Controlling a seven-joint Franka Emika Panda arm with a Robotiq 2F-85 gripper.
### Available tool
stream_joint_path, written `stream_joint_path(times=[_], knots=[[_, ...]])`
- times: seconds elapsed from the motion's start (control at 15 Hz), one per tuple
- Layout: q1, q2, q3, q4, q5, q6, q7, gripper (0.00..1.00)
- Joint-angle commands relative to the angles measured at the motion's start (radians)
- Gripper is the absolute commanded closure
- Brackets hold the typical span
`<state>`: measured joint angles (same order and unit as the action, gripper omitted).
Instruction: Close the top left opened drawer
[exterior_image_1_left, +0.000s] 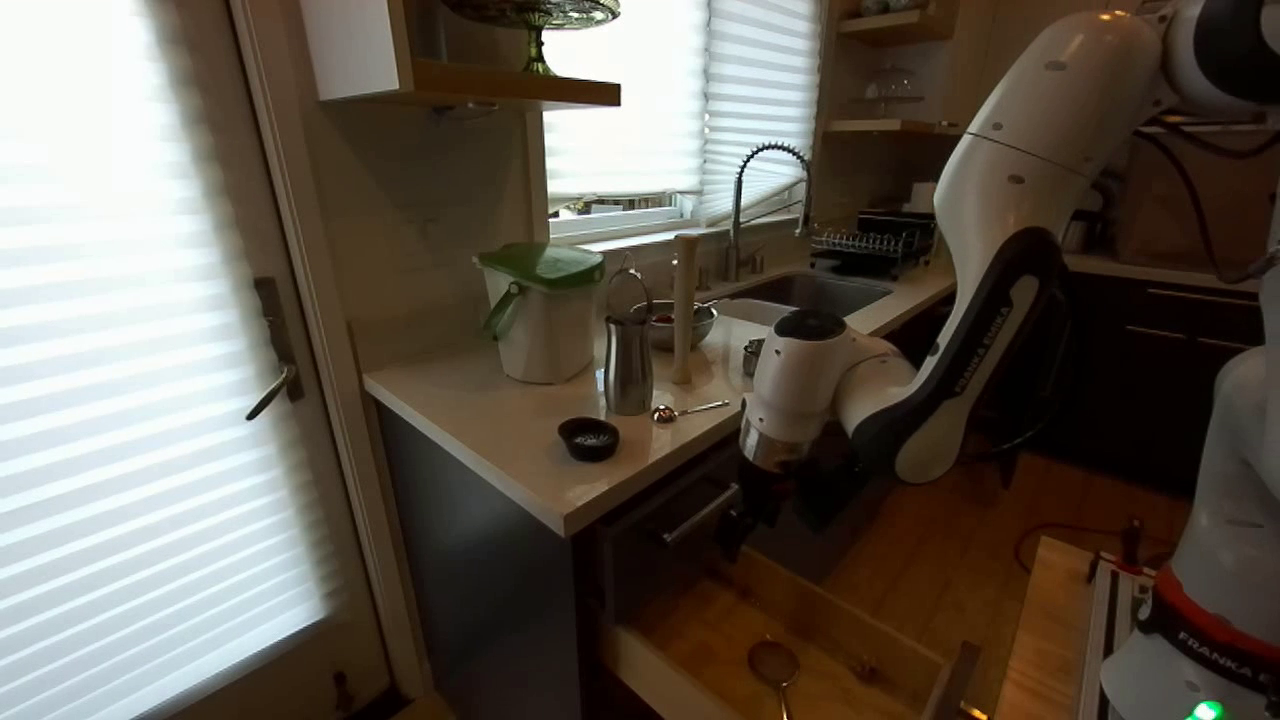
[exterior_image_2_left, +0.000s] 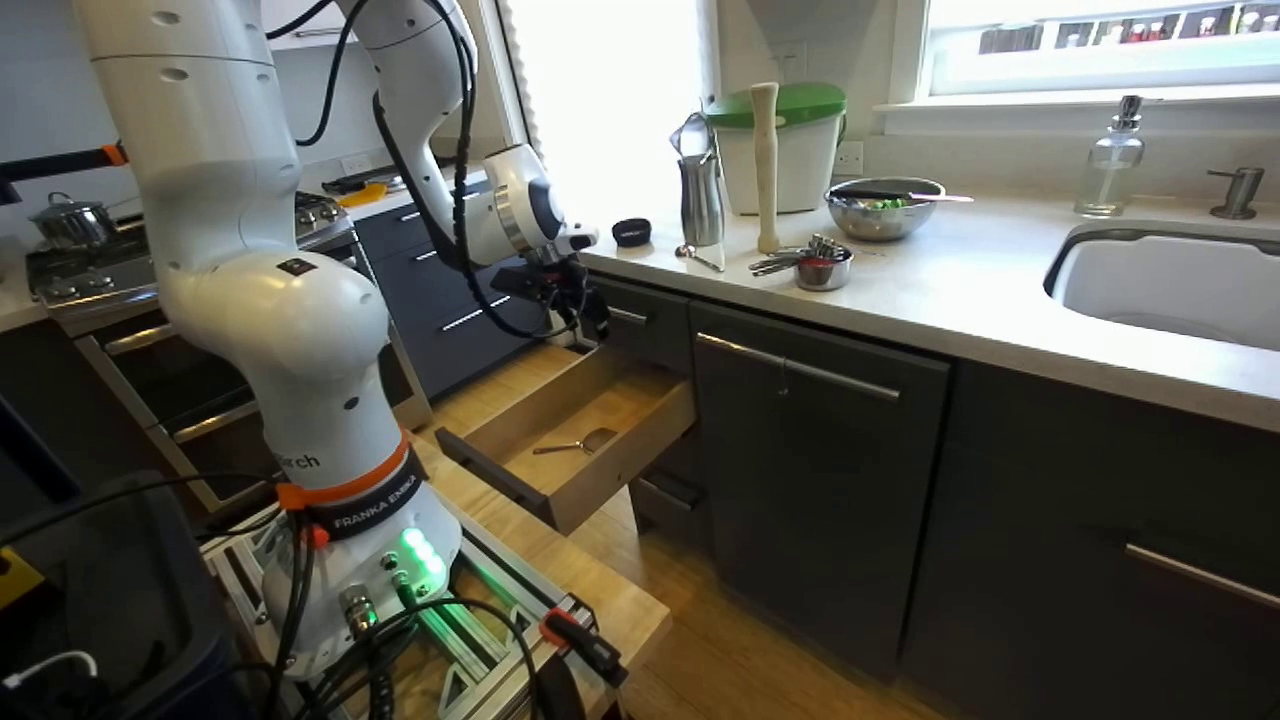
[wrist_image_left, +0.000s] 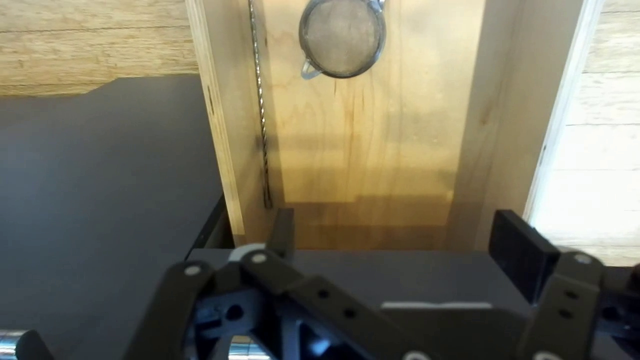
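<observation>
The top left drawer shows as a dark grey front panel (exterior_image_1_left: 648, 556) with a bar handle (exterior_image_1_left: 700, 514), under the counter corner. It looks shut in both exterior views (exterior_image_2_left: 666, 342); its wood box and contents are hidden. Its front also shows in the wrist view (wrist_image_left: 390, 272). Below it, the deeper light-wood drawer (exterior_image_2_left: 640, 450) stands pulled out. My gripper (wrist_image_left: 395, 222) is open and empty, pointing down over the back of the lower drawer. In both exterior views the gripper (exterior_image_1_left: 735, 530) (exterior_image_2_left: 590, 310) is close beside the top drawer's front; I cannot tell whether it touches.
A round mesh strainer (wrist_image_left: 342, 37) and a thin twisted rod (wrist_image_left: 262, 115) lie in the lower drawer. The counter (exterior_image_1_left: 470, 420) above holds a black bowl (exterior_image_1_left: 589, 439), a steel shaker (exterior_image_1_left: 628, 365) and a green-lidded bin (exterior_image_1_left: 545, 320). A dishwasher-like panel (exterior_image_2_left: 810, 470) adjoins.
</observation>
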<state>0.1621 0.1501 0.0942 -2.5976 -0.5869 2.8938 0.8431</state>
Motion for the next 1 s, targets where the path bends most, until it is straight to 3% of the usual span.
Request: stream_joint_path(times=[0.0, 0.53, 0.93], knots=[[0.005, 0.028, 0.005, 0.02, 0.005, 0.017, 0.009, 0.0], [0.032, 0.138, -0.047, 0.159, -0.063, 0.088, 0.057, 0.0], [0.085, 0.192, -0.152, 0.235, -0.141, 0.091, 0.136, 0.0]])
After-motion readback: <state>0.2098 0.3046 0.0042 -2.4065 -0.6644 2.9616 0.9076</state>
